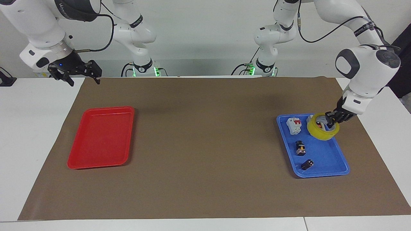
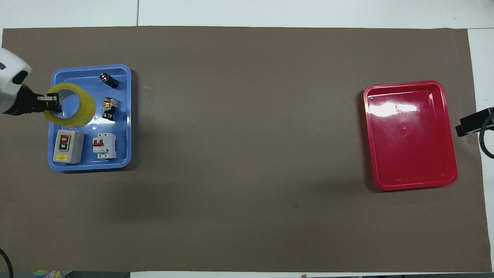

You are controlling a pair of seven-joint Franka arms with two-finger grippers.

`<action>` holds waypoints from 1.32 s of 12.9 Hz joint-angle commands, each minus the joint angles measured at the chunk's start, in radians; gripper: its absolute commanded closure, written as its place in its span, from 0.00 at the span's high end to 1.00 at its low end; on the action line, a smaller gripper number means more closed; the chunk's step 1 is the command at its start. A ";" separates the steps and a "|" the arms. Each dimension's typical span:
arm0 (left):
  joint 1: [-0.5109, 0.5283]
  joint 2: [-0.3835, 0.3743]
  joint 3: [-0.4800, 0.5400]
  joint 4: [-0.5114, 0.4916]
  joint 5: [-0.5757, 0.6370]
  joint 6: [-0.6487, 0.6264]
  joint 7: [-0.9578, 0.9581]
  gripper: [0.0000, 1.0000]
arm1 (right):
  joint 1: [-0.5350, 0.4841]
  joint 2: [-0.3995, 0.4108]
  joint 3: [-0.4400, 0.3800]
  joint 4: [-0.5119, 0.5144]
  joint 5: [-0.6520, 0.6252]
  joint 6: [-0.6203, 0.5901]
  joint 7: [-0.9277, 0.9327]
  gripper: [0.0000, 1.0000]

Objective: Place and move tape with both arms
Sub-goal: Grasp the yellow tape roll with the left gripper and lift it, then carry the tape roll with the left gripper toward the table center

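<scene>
The tape (image 1: 322,131), a yellow translucent roll with a white core, hangs in the air over the blue tray (image 1: 324,168); it also shows in the overhead view (image 2: 75,107). My left gripper (image 1: 331,119) is shut on the roll's wall, one finger inside the ring, and shows in the overhead view (image 2: 49,103) too. My right gripper (image 1: 83,73) waits raised, fingers spread open, over the table at the right arm's end, empty; only part of it shows in the overhead view (image 2: 472,122).
The blue tray (image 2: 127,116) holds a grey switch box (image 2: 68,146), a white breaker (image 2: 104,145), a black-and-yellow button part (image 2: 109,108) and a small black part (image 2: 108,80). An empty red tray (image 1: 101,136) lies at the right arm's end. A brown mat (image 1: 205,144) covers the table.
</scene>
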 commanded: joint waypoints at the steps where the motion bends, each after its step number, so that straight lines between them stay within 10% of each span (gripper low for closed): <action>1: -0.166 -0.003 0.008 -0.041 0.046 0.000 -0.166 0.00 | -0.007 -0.014 0.003 -0.019 0.008 0.014 -0.020 1.00; 11: -0.664 0.246 0.004 0.068 0.035 0.166 -0.577 0.00 | -0.007 -0.014 0.003 -0.019 0.008 0.012 -0.020 1.00; 17: -0.755 0.365 0.001 0.177 0.040 0.223 -0.665 0.00 | -0.007 -0.016 0.003 -0.019 0.008 0.012 -0.020 1.00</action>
